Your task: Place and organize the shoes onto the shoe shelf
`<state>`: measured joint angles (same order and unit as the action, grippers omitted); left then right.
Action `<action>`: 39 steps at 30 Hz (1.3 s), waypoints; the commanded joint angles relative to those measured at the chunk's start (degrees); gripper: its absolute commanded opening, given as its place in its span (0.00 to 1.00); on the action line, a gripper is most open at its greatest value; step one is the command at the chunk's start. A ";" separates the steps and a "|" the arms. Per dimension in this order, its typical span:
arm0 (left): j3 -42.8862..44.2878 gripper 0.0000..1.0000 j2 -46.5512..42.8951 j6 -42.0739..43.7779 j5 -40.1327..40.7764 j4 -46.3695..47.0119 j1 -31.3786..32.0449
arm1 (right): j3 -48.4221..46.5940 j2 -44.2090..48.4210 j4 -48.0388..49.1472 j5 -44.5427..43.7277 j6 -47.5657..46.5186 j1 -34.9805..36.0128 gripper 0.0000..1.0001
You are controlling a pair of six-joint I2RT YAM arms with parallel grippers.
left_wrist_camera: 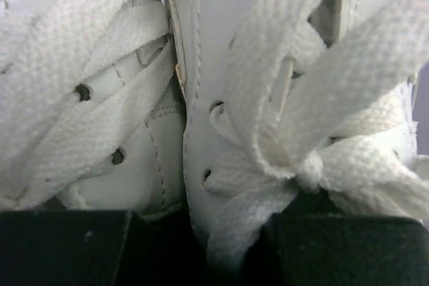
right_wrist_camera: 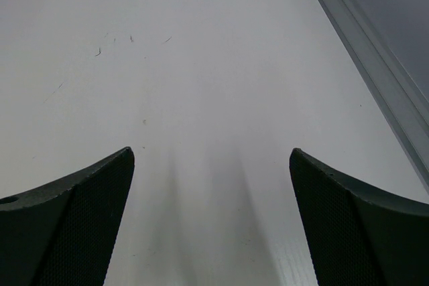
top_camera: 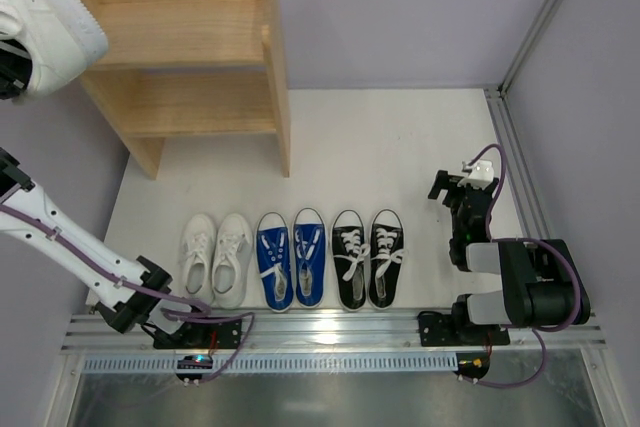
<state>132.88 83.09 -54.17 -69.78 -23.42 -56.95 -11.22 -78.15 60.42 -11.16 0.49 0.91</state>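
My left gripper (left_wrist_camera: 208,236) is shut on a pair of white shoes (left_wrist_camera: 221,98), pinching their adjoining inner sides, with laces filling the left wrist view. In the top view these shoes (top_camera: 50,32) hang high at the far left, sole showing, beside the wooden shoe shelf (top_camera: 190,57); both of its tiers are bare. On the floor a second white pair (top_camera: 215,259), a blue pair (top_camera: 292,259) and a black pair (top_camera: 368,259) stand in a row, toes away from the arms. My right gripper (top_camera: 465,185) (right_wrist_camera: 212,185) is open over bare floor at the right.
An aluminium rail (top_camera: 330,329) runs along the near edge in front of the shoe row. A metal frame post (top_camera: 515,167) and the purple wall bound the right side. The shelf stands against the back wall at the left.
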 commanded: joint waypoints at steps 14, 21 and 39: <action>-7.28 0.00 -6.19 50.65 46.81 -34.32 35.66 | -0.03 -0.07 4.53 0.26 -0.23 -0.03 0.97; 4.02 0.00 5.28 51.27 64.49 -31.42 48.68 | -0.03 -0.07 4.53 0.26 -0.23 -0.03 0.97; 15.39 0.00 7.44 61.55 75.13 -30.02 52.82 | 0.06 0.01 4.61 0.26 -0.32 -0.03 0.97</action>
<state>142.52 95.04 1.80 2.26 -70.11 -4.14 -11.20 -78.15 60.42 -11.16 0.47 0.91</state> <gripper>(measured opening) 0.191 0.974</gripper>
